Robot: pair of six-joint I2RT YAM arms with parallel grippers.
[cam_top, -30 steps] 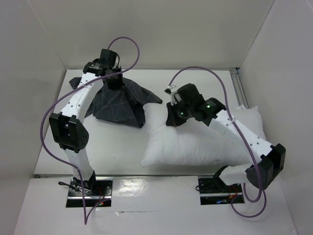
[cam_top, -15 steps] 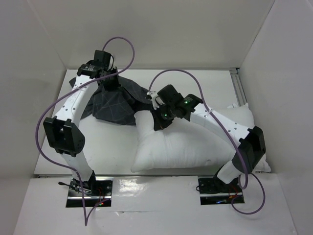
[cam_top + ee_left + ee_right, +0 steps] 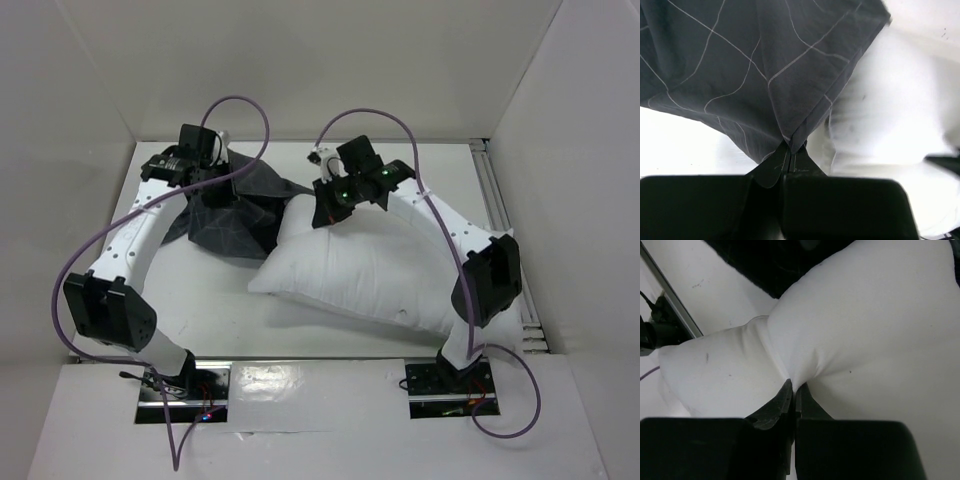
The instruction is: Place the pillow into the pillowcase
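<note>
The white pillow (image 3: 350, 275) lies slantwise across the table's middle, its far left corner raised against the dark grey checked pillowcase (image 3: 235, 215) at the back left. My right gripper (image 3: 322, 215) is shut on a pinch of the pillow's cover (image 3: 840, 335) near that corner. My left gripper (image 3: 222, 190) is shut on the pillowcase's edge (image 3: 765, 70) and holds it lifted; the pillow (image 3: 890, 110) shows right beside the cloth. The pillow's tag is out of view.
White walls close the table on the left, back and right. A metal rail (image 3: 497, 205) runs along the right edge. Both arm bases (image 3: 185, 385) stand at the near edge. Purple cables loop above both arms.
My right gripper has dragged the pillow left and toward the back, up against the pillowcase. My left gripper has shifted left and slightly toward the near edge, keeping the pillowcase lifted.
</note>
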